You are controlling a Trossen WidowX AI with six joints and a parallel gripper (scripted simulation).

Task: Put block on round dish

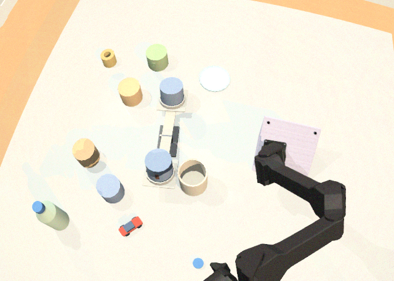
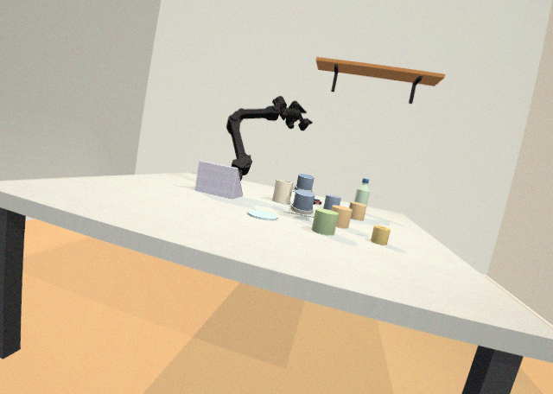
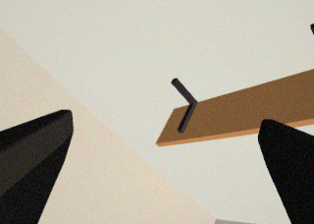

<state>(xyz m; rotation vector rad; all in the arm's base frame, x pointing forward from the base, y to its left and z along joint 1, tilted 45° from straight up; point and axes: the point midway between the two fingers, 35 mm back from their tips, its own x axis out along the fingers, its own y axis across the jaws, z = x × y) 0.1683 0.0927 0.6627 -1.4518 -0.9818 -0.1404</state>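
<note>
Now — arm raised high, jaws (image 2: 300, 118) spread wide, pinching nothing, pointed up toward wall shelf (image 3: 242, 109), well apart from everything on surface (image 1: 286, 65). Balance (image 1: 168, 134) runs lengthwise between two grey-blue cups. Nearer cup (image 1: 158, 165) shows small brown patch low on side — only a mark; balance dips at far cup, so block likely under that one, my judgement. Far cup (image 1: 171, 91) sits near dish (image 1: 214, 78). Open beige cup (image 1: 192, 177) just beside nearer cup: tight room on that side.
</note>
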